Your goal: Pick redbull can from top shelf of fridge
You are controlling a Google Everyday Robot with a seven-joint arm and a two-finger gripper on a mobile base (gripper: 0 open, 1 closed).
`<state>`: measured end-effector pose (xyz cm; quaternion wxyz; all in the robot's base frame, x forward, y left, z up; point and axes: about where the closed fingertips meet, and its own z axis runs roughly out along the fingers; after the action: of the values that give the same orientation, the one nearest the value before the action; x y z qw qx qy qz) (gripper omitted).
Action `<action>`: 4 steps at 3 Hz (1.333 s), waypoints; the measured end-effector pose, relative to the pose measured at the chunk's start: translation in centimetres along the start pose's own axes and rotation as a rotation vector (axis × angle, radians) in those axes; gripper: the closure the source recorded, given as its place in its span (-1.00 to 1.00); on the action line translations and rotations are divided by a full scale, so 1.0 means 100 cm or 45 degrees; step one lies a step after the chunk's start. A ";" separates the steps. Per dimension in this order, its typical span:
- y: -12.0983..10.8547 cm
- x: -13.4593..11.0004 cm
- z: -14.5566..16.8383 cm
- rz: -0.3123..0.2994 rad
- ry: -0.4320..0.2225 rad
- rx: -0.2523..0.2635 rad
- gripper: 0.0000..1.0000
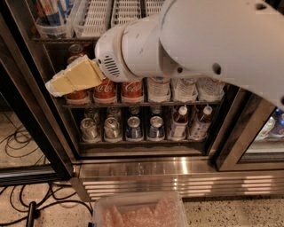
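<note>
- In the upper left corner of the fridge point(26, 111), at the left end of the top shelf point(62, 40): the redbull can point(52, 12), upright inside a clear bin point(53, 30), top cut off by the upper edge of the view.
- To the right of the bin, along the same shelf: white slotted trays point(95, 15).
- Below that shelf's left end, in front of the middle rack: the gripper point(53, 86), pointing left and slightly down, well apart from the redbull can.
- Cream-coloured fingers point(77, 75) spread wide open, with nothing pinched between them.
- Behind the gripper, stretching off to the right edge: a thick white arm point(199, 40), covering much of the upper racks.
- On the middle rack: red Coca-Cola cans point(132, 88) at the left, partly hidden by the gripper; water bottles point(159, 88) to their right.
- On the bottom rack, left to right: silver cans point(88, 128), dark-blue cans point(133, 127), bottles with white caps point(178, 122).
- Under the racks: a ribbed stainless-steel base point(177, 177).
- At the bottom edge: a clear container point(140, 213) of pinkish contents.
- On the floor at the lower left: dark cables point(22, 146).
</note>
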<state>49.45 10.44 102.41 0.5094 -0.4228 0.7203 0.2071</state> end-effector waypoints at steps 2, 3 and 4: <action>0.016 -0.032 0.036 -0.097 -0.100 0.042 -1.00; 0.023 -0.042 0.064 -0.098 -0.120 0.030 -1.00; 0.040 -0.054 0.109 -0.022 -0.104 -0.045 -1.00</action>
<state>52.94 22.79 102.46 0.5327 -0.4291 0.6914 0.2323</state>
